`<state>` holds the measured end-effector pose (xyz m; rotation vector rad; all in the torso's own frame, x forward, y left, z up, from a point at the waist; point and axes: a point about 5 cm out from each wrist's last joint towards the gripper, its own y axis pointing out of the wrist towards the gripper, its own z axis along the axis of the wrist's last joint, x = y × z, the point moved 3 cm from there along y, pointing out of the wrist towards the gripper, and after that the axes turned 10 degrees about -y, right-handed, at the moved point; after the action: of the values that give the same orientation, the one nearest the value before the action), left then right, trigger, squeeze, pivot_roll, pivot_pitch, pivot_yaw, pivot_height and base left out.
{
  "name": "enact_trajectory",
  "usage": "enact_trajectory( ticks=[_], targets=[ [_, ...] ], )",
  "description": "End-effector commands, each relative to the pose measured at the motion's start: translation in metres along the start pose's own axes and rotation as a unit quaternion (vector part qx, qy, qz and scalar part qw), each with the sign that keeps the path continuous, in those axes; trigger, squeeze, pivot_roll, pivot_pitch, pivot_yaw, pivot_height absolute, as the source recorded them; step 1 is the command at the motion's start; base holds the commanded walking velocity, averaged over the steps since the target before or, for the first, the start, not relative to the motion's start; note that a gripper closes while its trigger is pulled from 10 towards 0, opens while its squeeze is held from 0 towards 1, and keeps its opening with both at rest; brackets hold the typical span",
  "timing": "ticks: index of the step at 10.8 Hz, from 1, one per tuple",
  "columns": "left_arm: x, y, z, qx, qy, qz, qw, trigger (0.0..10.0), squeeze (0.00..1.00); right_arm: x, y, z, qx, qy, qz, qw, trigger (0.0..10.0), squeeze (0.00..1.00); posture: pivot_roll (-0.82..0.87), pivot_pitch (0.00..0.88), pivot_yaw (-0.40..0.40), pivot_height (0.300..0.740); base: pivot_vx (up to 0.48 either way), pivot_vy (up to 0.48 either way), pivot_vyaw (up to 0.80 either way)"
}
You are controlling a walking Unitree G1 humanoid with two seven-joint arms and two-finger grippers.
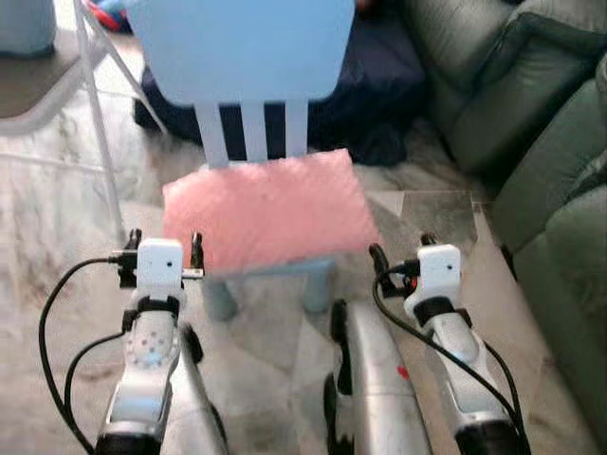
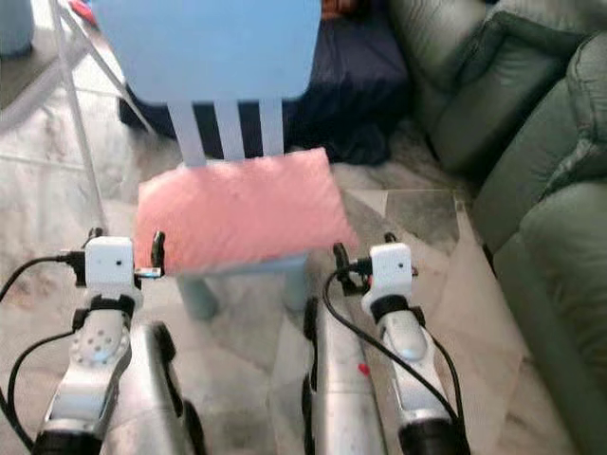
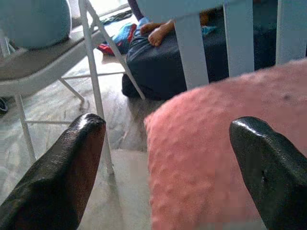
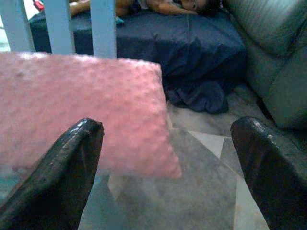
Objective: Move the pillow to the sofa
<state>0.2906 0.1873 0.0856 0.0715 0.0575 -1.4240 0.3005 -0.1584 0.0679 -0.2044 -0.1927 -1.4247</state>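
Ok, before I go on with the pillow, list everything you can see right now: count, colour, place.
pillow: one, pink, lying flat on the chair seat, corners overhanging the front edge
chair: one, light blue, slatted back, straight ahead on the floor
sofa: one, grey-green, along the robot's right
bedding: one, dark navy, on the floor behind the chair, beside the sofa
person: one, lying on the bedding
white-framed chair: one, ahead on the left
floor: pale marbled tiles
left gripper: black fingers open, at the pillow's left front corner
right gripper: black fingers open, at the pillow's right front corner
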Motion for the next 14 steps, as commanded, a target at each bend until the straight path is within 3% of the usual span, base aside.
enact_trajectory(
  ticks=[1,4,10,12,14],
  targets=[
    [-0.002,-0.002,-0.002,-0.004,0.001,0.002,1.0,10.0,0.0,0.002,-0.001,-0.004,-0.01,-0.001,-0.004,1.0,10.0,0.0,-0.02,0.189,-0.033,0.484,0.349,0.0,-0.56],
    [-0.002,-0.002,-0.002,-0.004,0.003,0.005,1.0,10.0,0.0,0.001,-0.002,-0.004,-0.008,-0.005,-0.001,1.0,10.0,0.0,-0.02,0.19,-0.034,0.484,0.348,0.0,0.0],
    [-0.011,-0.007,-0.001,-0.005,0.013,0.025,1.0,10.0,0.0,-0.006,-0.005,-0.005,-0.012,0.0,0.016,1.0,10.0,0.0,-0.01,0.23,-0.047,0.484,0.0,0.0,0.0],
    [-0.02,-0.012,0.001,-0.006,0.025,0.023,0.999,10.0,0.0,-0.009,-0.01,-0.003,-0.01,0.001,0.032,0.999,10.0,0.0,0.0,0.303,-0.054,0.464,0.0,0.0,0.0],
    [-0.04,-0.002,0.017,0.008,0.039,0.041,0.998,10.0,0.0,-0.01,-0.004,0.008,-0.003,0.01,0.047,0.999,10.0,0.0,0.0,0.383,-0.063,0.444,0.0,0.0,0.0]
  ],
)
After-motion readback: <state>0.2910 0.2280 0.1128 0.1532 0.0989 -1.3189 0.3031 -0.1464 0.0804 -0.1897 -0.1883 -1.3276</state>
